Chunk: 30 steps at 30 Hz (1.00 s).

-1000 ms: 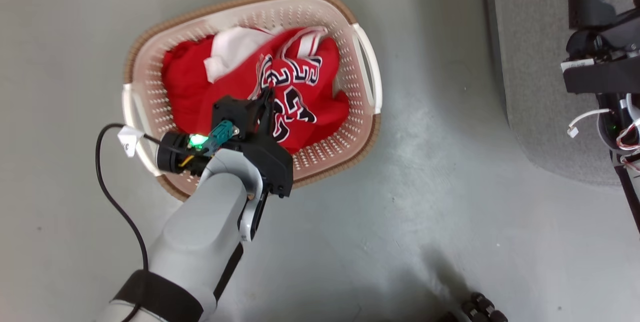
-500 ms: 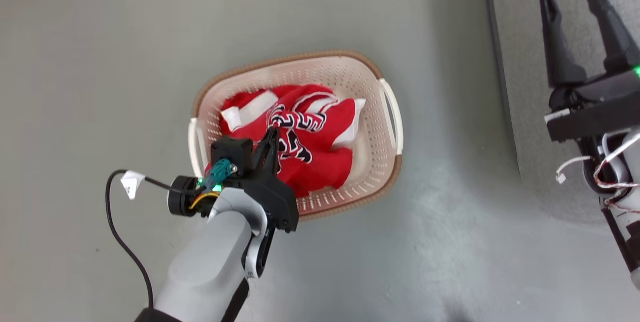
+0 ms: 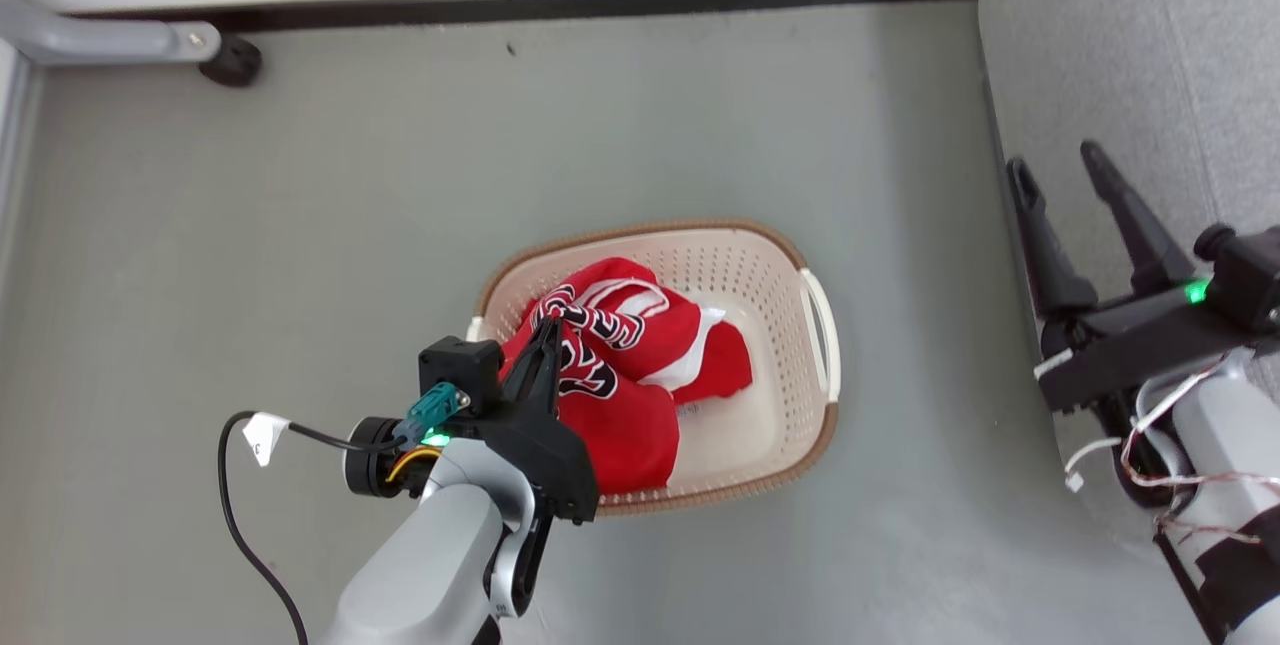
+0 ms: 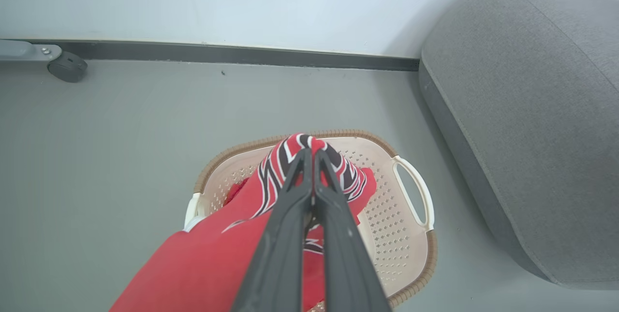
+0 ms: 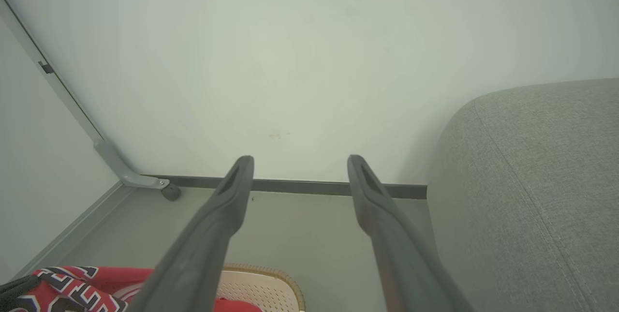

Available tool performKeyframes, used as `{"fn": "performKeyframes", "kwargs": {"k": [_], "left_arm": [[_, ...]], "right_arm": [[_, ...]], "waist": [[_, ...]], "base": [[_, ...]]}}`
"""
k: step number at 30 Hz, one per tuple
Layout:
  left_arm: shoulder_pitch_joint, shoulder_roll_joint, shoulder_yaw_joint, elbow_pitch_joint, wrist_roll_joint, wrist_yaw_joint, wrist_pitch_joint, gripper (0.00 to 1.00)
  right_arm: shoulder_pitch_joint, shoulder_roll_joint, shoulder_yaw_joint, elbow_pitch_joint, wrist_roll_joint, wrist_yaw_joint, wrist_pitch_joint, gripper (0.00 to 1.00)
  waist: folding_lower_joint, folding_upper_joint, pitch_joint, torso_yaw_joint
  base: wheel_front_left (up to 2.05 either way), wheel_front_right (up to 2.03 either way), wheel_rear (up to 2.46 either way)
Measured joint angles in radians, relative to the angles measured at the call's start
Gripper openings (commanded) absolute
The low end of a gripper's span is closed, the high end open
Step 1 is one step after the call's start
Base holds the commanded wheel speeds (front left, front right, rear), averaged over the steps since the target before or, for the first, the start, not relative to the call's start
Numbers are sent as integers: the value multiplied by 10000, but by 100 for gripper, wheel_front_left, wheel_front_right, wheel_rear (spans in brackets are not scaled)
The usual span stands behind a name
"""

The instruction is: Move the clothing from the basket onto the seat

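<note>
The cream basket (image 3: 822, 325) with a brown rim stands on the grey floor. Red clothing (image 3: 640, 345) with black and white lettering rises out of it, pinched at a fold by my left gripper (image 3: 552, 327), which is shut on it. From the left wrist, the closed fingertips of the left gripper (image 4: 312, 153) hold the lettered fold, and red cloth (image 4: 208, 268) drapes down toward the basket (image 4: 411, 234). My right gripper (image 3: 1055, 163) stands open and holds nothing, over the edge of the light-grey seat (image 3: 1130, 45). The right wrist view shows that gripper (image 5: 300, 159), the seat (image 5: 541, 181) and a bit of the clothing (image 5: 87, 278).
A dark baseboard (image 3: 600, 3) runs along the white wall beyond the basket. A grey metal leg with a black caster (image 3: 230, 60) sits at the far left. A black cable with a white tag (image 3: 262, 435) hangs by my left wrist. Bare floor lies between basket and seat.
The head camera has pulled back and up, so the basket looks smaller. My left gripper has lifted the jersey fold, bunching the clothing and baring part of the basket floor. The right gripper has come into full view.
</note>
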Motion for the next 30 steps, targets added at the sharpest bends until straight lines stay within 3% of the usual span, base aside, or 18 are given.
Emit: {"fn": "performKeyframes", "kwargs": {"k": [14,30], "left_arm": [[531,222,704,-1198,763,-174,0,0],[202,606,1108,-3939,2100,-441,-2,0]], "right_arm": [[1036,355,0,359,-244,0,0,100],[1471,589,-249,562,-709,0,0,100]], "waist": [[2,-1,-1701,456],[2,1,-2194,669]], "base": [[0,0,0],[0,0,0]]}}
